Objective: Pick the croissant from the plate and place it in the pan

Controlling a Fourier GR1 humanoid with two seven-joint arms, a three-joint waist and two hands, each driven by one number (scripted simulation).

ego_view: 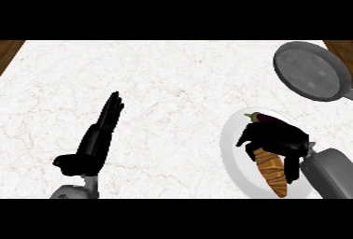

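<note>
A golden-brown croissant (271, 172) lies on a white plate (232, 148) at the lower right of the counter. My right hand (277, 138) is over the plate, its fingers curled down round the croissant's upper end. A dark purple eggplant (263, 118) lies at the plate's far edge, partly hidden behind the hand. The grey pan (310, 70) sits at the upper right, nothing in it, its handle running off the right edge. My left hand (100, 135) rests open at the lower left, fingers straight and pointing away.
The counter top is white marble (165, 93). Brown wood strips show at the upper left (8, 51) and upper right corners.
</note>
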